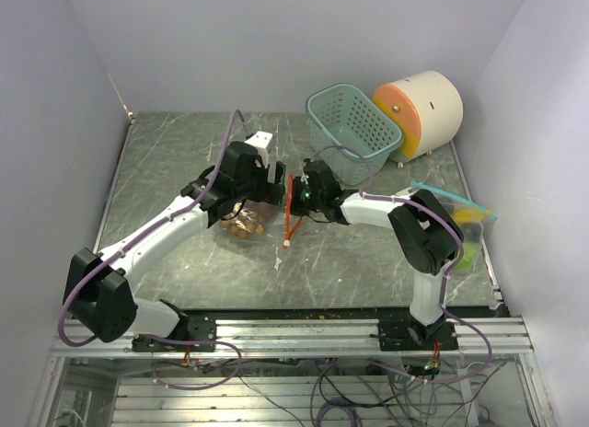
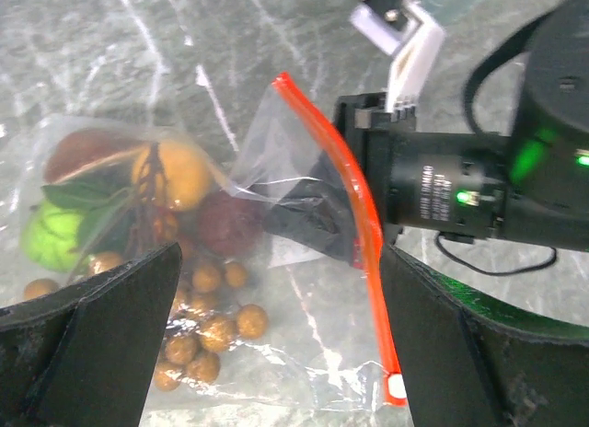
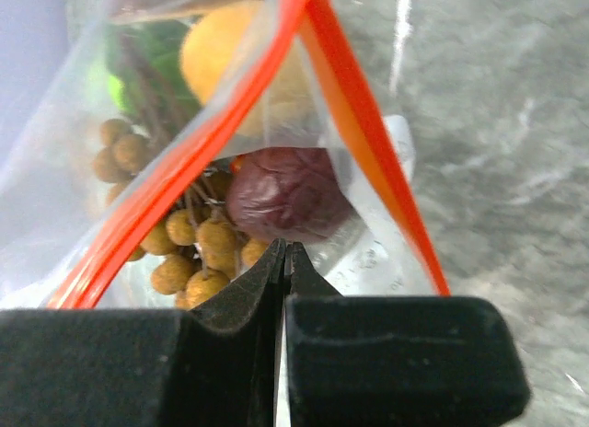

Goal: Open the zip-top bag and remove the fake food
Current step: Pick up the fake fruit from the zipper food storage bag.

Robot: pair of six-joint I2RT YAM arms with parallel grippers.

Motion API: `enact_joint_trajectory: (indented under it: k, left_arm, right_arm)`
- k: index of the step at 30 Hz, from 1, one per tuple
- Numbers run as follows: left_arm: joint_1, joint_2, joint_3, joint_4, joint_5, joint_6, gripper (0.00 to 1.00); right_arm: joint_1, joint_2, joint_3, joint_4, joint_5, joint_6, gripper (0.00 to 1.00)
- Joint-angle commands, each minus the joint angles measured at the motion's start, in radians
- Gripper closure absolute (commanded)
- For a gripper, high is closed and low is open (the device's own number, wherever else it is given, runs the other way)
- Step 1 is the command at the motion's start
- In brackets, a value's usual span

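Observation:
A clear zip-top bag with an orange zip strip lies mid-table. Its mouth is parted in the right wrist view. Inside is the fake food: a cluster of brown balls, a dark red piece, an orange fruit and a green piece. My left gripper is open wide, held well above the bag. My right gripper is shut at the bag's mouth and reaches in between the two zip lips. The dark red piece lies just beyond its tips.
A teal basket stands behind the right gripper. A big cream cylinder with an orange face lies at the back right. A second zip bag with yellow-green contents leans at the right wall. White walls close the sides and back.

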Motion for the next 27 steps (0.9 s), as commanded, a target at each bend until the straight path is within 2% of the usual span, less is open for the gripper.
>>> enact_joint_trajectory:
  k: [1,4,9,14,16,20,24,27]
  left_arm:
    - [0.003,-0.020,0.000,-0.050,-0.181,-0.018,0.01]
    - [0.069,0.018,0.013,-0.133,-0.223,-0.012,0.01]
    - [0.274,0.026,-0.046,-0.131,-0.083,-0.062,0.01]
    - [0.379,0.043,-0.081,-0.119,-0.039,-0.081,0.01]
    - [0.403,0.077,-0.088,-0.132,-0.025,-0.102,0.01]
    - [0.415,0.119,-0.137,-0.122,-0.001,-0.140,0.12]
    - [0.415,0.138,-0.169,-0.079,0.081,-0.171,0.18]
    - [0.414,0.163,-0.169,-0.069,0.100,-0.178,0.23]
  right_arm:
    - [0.009,0.002,0.035,0.129,-0.070,-0.029,0.98]
    - [0.012,0.018,0.049,0.153,-0.096,-0.029,0.95]
    - [0.013,0.048,0.067,0.162,-0.113,-0.033,0.93]
    - [0.022,0.071,0.086,0.163,-0.132,-0.036,0.89]
    - [0.028,0.081,0.097,0.153,-0.134,-0.043,0.87]
    - [0.039,0.081,0.118,0.096,-0.100,-0.077,0.79]
    - [0.038,0.073,0.152,-0.005,-0.020,-0.140,0.68]
    - [0.040,0.072,0.171,-0.049,0.042,-0.168,0.64]
